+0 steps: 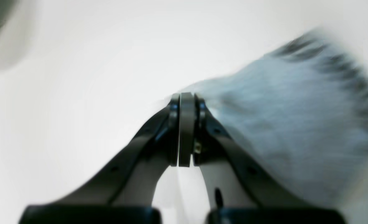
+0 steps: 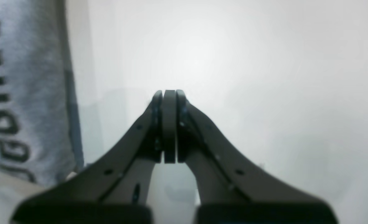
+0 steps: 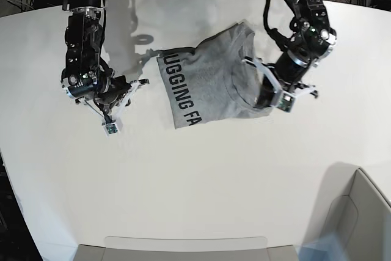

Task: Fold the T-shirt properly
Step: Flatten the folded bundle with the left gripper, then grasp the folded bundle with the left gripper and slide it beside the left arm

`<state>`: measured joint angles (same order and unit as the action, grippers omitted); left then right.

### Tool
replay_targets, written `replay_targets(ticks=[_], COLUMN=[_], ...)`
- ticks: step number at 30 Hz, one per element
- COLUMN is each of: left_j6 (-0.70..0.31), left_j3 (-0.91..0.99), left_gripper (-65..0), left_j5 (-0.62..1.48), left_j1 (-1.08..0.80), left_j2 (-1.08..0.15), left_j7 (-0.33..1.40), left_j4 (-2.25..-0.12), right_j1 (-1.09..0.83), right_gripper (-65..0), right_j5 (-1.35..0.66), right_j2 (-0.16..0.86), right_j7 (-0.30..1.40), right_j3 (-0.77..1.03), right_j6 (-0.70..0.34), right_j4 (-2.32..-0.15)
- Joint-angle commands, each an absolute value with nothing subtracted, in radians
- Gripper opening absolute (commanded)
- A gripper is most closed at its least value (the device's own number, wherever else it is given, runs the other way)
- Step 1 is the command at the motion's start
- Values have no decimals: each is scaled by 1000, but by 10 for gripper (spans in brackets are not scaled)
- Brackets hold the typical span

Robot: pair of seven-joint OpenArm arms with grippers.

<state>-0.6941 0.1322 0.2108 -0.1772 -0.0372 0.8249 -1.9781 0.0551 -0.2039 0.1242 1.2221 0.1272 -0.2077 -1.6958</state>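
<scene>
**Grey cotton half-gathered, both claws shut**

Grey heather cotton, the T-shirt [image 3: 211, 77] lies bunched on the white worktop [image 3: 195, 181], lettered side partly up, black block letters running along the edge that faces the right arm. It is not yet a tidy fold: the cloth sits as a rough, skewed panel with a sleeve or corner trailing out from its upper edge.

We take the shirt as our landmark. The left claw [image 3: 269, 95] hangs at the shirt's far edge from the lettering, over or against the cloth; the left wrist view shows its jaws pressed together with blurred grey fabric just beside them, and we cannot tell whether any cloth is pinched between them. The right claw [image 3: 125, 87] stands off the lettered edge, apart from the shirt, over bare worktop; its wrist view shows the jaws together on nothing, the lettered cloth away to one side.

The shirt's long axis, as we judge it, runs from the lettered edge across to the far edge, so it lies roughly along the line between the two claws. The left arm is plainly the nearer one. We judge that the next move depends on the right claw crossing the gap to the lettered edge while the left works its own side.
</scene>
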Motion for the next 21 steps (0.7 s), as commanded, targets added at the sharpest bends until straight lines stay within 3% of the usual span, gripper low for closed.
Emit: replay_targets(ticks=[1,5,7,13,17,21], left_j6=[-698,-698,-698,-698,-698,-698], left_j3=[97,-28,-91,-295,-329,-320], left_gripper=[-650,-650,-650,-650,-650,-650], left_j5=[219,217,217,217,216,216], left_j1=[-196,-265,-308,-357,-355,-294], left_j2=[-39,-73,-122,-268,-272,-269], left_j7=[806,806,802,794,796,805], left_j4=[-1997,-1997,-1997,-1988,-1939,-1868], right_j1=[77,105,131,254,340,404], right_gripper=[-650,-650,-650,-650,-650,-650], right_j5=[-213,-205,-205,-200,-136,-15], right_j2=[125,111,111,145,119,45], right_j7=[1207,1185,1158,1122,1012,931], right_j3=[127,127,114,-137,-291,-314], right_j6=[-252,-460,-501,-504,-504,-503], right_j4=[-1738,-1787,-1778,-1656,-1469,-1247])
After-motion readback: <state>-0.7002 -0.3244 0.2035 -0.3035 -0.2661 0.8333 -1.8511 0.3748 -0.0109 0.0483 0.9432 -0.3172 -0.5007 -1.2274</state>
